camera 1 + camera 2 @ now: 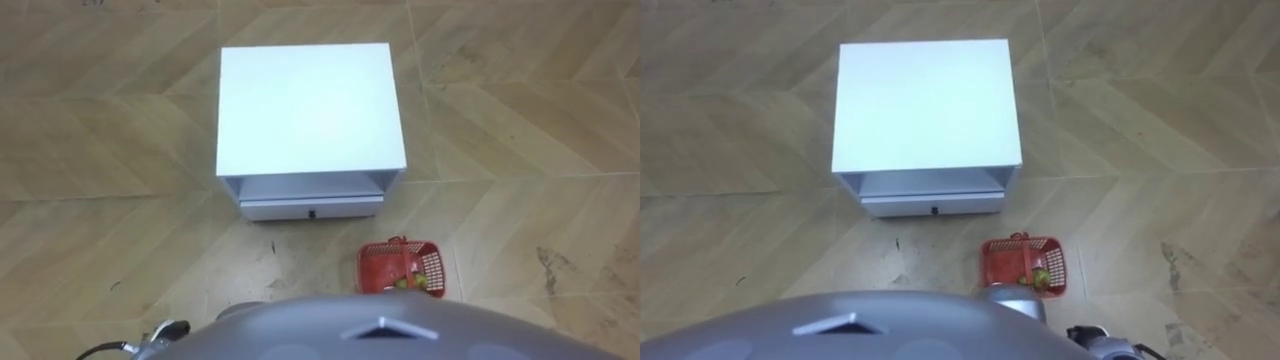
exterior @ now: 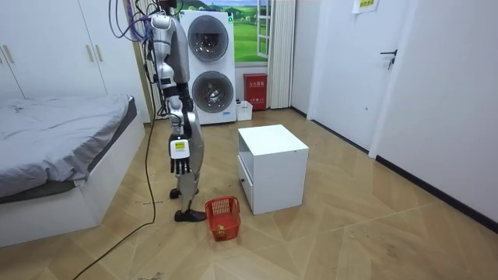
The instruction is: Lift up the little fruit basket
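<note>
Right hand (image 2: 180, 155) hung slack-fingered, empty; left hand (image 1: 166, 332) unreadable. Red fruit basket (image 1: 400, 270) at 5 o'clock of nightstand (image 1: 310, 105); spill risked if handle hooked off-centre

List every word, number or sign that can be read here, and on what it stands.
None can be read.
Red box beside the washing machines: pale print, too small to read.
Sign high on the wall: too small to read.
Fruit basket, white cabinet: no print seen.
</note>
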Motion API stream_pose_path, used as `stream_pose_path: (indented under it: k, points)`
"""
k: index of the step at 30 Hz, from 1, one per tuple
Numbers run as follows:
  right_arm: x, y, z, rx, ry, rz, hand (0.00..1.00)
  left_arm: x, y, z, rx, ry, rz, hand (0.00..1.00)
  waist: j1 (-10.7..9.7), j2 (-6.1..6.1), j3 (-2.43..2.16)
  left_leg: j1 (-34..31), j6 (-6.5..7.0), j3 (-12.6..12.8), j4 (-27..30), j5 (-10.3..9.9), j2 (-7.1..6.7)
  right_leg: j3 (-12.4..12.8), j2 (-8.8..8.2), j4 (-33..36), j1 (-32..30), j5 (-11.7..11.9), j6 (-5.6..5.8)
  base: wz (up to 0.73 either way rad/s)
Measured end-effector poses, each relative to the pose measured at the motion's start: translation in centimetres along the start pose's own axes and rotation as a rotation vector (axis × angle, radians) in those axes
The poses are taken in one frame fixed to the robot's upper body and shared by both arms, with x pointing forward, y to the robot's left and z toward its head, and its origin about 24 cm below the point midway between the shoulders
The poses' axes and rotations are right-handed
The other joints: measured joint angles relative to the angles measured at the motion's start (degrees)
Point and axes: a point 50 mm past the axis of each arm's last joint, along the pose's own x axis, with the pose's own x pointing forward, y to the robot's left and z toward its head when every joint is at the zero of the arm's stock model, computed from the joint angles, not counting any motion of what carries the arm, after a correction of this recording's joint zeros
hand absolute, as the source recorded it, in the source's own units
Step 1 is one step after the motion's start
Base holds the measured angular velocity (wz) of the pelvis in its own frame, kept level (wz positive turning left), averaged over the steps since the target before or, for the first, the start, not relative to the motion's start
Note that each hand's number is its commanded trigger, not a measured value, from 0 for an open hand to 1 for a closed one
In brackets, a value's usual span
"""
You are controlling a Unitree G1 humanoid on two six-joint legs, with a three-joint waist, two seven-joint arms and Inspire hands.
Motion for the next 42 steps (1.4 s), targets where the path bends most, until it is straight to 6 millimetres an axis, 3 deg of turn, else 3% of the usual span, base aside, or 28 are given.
stream_pose_path:
  k: [2,4,5,6,7,8,9,10,12,13,16,18,20,21,22,23,25,28,30,31,34,38,42]
  points:
    - [0.0,-0.2,0.4,0.005,-0.006,-0.008,0.00,0.0,0.2,0.3,0.000,-0.003,0.003,0.00,0.0,-0.04,0.01,-1.3,0.34,0.5,1.5,-0.2,-0.69,0.4,-0.96,2.0,-1.3,-0.1,0.23,-0.08]
    - [-0.1,-0.6,1.4,0.004,-0.030,-0.034,0.00,0.1,0.4,0.4,-0.007,-0.005,0.003,0.00,0.0,-0.07,0.09,-4.0,1.73,1.5,5.4,-1.0,-1.20,1.4,-1.82,3.7,-3.1,0.2,0.55,-0.15]
    - [-0.2,-1.1,2.4,0.005,-0.057,-0.055,0.00,0.2,0.5,0.4,-0.034,-0.009,0.002,0.00,0.2,0.13,0.08,-7.0,3.87,2.4,8.4,-1.7,-1.83,3.5,-2.30,3.9,-4.3,0.8,1.09,-0.20]
    - [-0.4,-2.0,3.6,0.003,-0.084,-0.085,0.00,0.2,0.7,0.7,-0.038,-0.031,0.005,0.00,0.0,1.15,0.10,-10.1,4.60,1.2,6.6,-1.3,-3.03,4.8,-2.21,3.8,-6.5,1.4,1.94,-0.18]
    - [-0.5,-2.4,4.0,-0.005,-0.091,-0.099,0.00,0.2,0.9,0.9,-0.040,-0.040,0.008,0.00,0.0,1.62,0.04,-11.5,4.64,1.9,6.8,-1.4,-2.42,4.9,-1.87,4.2,-7.8,1.6,2.33,0.12]
    - [-0.5,-2.7,4.4,0.012,-0.103,-0.110,0.00,0.2,1.7,1.4,-0.062,-0.056,0.024,0.00,-0.4,1.95,0.08,-14.1,6.09,5.5,8.8,-1.4,-2.40,3.9,-3.63,12.5,-11.0,-0.7,2.03,0.71]
    - [-0.4,-2.5,3.5,0.055,-0.080,-0.109,0.00,0.2,2.3,1.9,-0.059,-0.072,0.039,0.00,-0.3,0.50,0.25,-14.9,7.10,8.0,9.7,-1.7,-3.32,2.7,-6.62,24.2,-12.3,-3.3,1.88,0.81]
    - [-0.3,-2.5,3.2,0.085,-0.067,-0.109,0.00,0.2,3.0,1.6,-0.051,-0.070,0.058,0.00,1.4,-1.00,0.40,-15.2,7.83,9.8,10.0,-2.0,-4.44,3.7,-8.40,35.0,-12.7,-3.8,2.02,0.49]
    - [-0.6,-3.2,4.4,0.130,-0.107,-0.144,0.00,0.2,3.3,1.0,-0.062,-0.056,0.065,0.00,3.6,-2.03,0.05,-17.9,8.60,11.4,11.8,-2.4,-4.52,4.5,-9.16,43.5,-11.9,-2.7,1.94,-0.30]
    - [-0.9,-3.9,5.8,0.162,-0.159,-0.172,0.00,0.2,3.3,0.7,-0.077,-0.048,0.066,0.00,4.2,-2.30,0.08,-20.5,8.87,11.8,13.5,-2.6,-4.22,4.8,-9.06,44.8,-10.5,-1.2,2.08,-0.32]
    - [-1.8,-4.8,9.1,0.216,-0.273,-0.203,0.00,0.1,3.7,1.6,-0.077,-0.073,0.084,0.00,4.5,-2.78,-0.04,-27.7,9.48,12.2,18.1,-2.7,-3.10,4.6,-9.10,42.6,-7.1,-0.3,2.79,-0.08]
    - [-2.9,-5.2,12.5,0.247,-0.386,-0.198,0.00,0.0,4.7,3.6,-0.079,-0.127,0.114,0.00,4.5,-3.32,0.18,-36.2,10.00,12.3,24.2,-2.9,-2.21,5.0,-9.06,35.8,-4.3,-0.5,3.65,0.08]
    - [-3.7,-5.6,14.4,0.253,-0.453,-0.211,0.00,-0.3,5.7,5.6,-0.068,-0.189,0.154,0.00,4.6,-3.69,0.21,-43.7,10.61,12.3,31.1,-3.6,-1.46,4.9,-9.44,30.9,-3.2,-1.3,4.46,0.19]
    - [-4.2,-6.0,15.5,0.261,-0.489,-0.224,0.00,-0.5,6.2,6.8,-0.071,-0.227,0.180,0.00,4.5,-3.55,0.55,-48.5,10.80,12.1,36.4,-4.3,-0.84,4.7,-9.69,29.4,-3.0,-6.6,5.90,0.19]
    - [-4.4,-6.1,15.8,0.264,-0.505,-0.232,0.00,-0.6,6.4,7.4,-0.075,-0.240,0.189,0.00,4.3,-3.43,0.70,-50.6,10.72,11.5,39.0,-4.6,-0.56,4.4,-9.52,29.8,-3.3,-10.5,6.15,0.12]
    - [-4.8,-6.3,16.6,0.267,-0.531,-0.244,0.00,-0.8,6.7,8.0,-0.091,-0.253,0.202,0.00,4.6,-3.53,0.79,-54.1,10.25,10.5,43.2,-5.0,-0.18,4.1,-9.73,33.1,-5.1,-16.8,5.20,0.00]
    - [-5.0,-6.5,16.9,0.292,-0.546,-0.256,0.00,-0.6,6.8,7.7,-0.089,-0.234,0.208,0.00,4.4,-3.37,1.13,-58.9,9.10,7.6,49.6,-5.9,-0.33,3.5,-10.47,44.7,-10.1,-22.5,4.27,-0.05]
    - [-5.7,-7.5,17.5,0.363,-0.583,-0.298,0.00,-0.4,6.7,6.7,-0.096,-0.202,0.212,0.00,3.8,-3.90,1.33,-63.1,8.89,6.2,56.4,-8.1,-0.98,4.0,-12.15,58.4,-15.5,-23.9,4.18,0.07]
    - [-6.9,-9.4,18.2,0.428,-0.656,-0.368,0.00,-0.2,6.5,6.0,-0.090,-0.182,0.220,0.00,2.9,-4.78,1.58,-67.0,9.91,6.4,63.3,-10.1,-2.41,6.0,-13.78,71.0,-19.5,-23.9,4.16,0.39]
    - [-7.2,-9.9,18.3,0.447,-0.672,-0.387,0.00,-0.2,6.4,5.9,-0.092,-0.184,0.223,0.00,2.8,-4.84,1.65,-67.9,10.11,6.5,65.2,-10.7,-2.86,6.3,-14.17,73.8,-20.1,-23.9,4.16,0.42]
    - [-9.0,-11.4,20.0,0.494,-0.781,-0.446,0.00,-0.1,6.2,5.0,-0.072,-0.174,0.249,0.00,2.8,-4.77,2.00,-73.2,11.38,7.0,76.5,-14.8,-3.19,9.2,-14.35,88.2,-23.1,-23.9,4.09,0.26]
    - [-9.7,-11.7,20.6,0.504,-0.837,-0.458,0.00,-0.1,6.0,4.7,-0.051,-0.192,0.262,0.00,2.1,-5.10,2.15,-76.3,12.48,8.5,84.4,-17.5,-4.43,10.9,-15.12,98.2,-23.2,-23.9,4.03,0.30]
    - [-9.8,-11.7,20.7,0.505,-0.848,-0.460,0.00,0.0,5.5,4.2,-0.030,-0.210,0.263,0.00,0.0,-5.04,2.29,-79.2,12.82,9.9,89.0,-18.2,-5.86,12.1,-16.05,105.1,-23.4,-23.8,3.97,0.26]
